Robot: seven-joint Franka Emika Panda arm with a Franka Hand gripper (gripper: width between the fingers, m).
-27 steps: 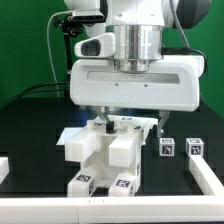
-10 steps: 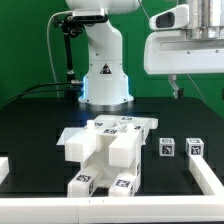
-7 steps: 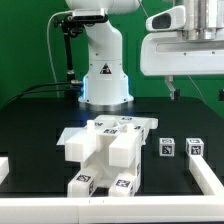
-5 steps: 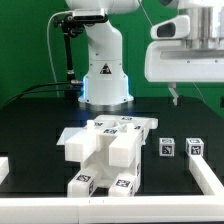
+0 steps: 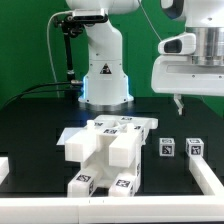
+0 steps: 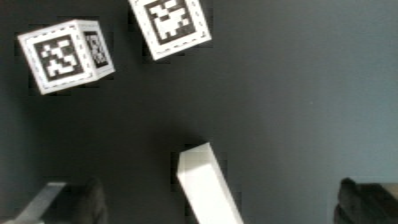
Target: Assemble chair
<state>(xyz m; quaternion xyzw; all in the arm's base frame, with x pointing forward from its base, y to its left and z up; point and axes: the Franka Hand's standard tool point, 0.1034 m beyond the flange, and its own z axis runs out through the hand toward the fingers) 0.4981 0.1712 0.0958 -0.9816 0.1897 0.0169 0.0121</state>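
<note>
The partly built white chair (image 5: 105, 150) stands in the middle of the black table, a blocky stack of slabs and legs with square tags. Two small white tagged cubes (image 5: 167, 148) (image 5: 194, 147) sit apart on its right in the exterior view. They also show in the wrist view (image 6: 68, 57) (image 6: 173, 25). My gripper (image 5: 179, 103) hangs high above the table, over those cubes and to the exterior view's right of the chair. In the wrist view its dark fingers (image 6: 68, 203) stand wide apart, and the gripper (image 6: 214, 208) is open with nothing between them.
A low white rail (image 5: 205, 178) borders the table at the front and sides. A narrow white strip (image 6: 212, 183) lies on the black surface below the gripper in the wrist view. The robot base (image 5: 103, 70) stands behind the chair.
The arm has lifted off the chair and swung to the exterior view's right. Over the last second it has drifted further right and slightly down. The chair and cubes have not moved.
</note>
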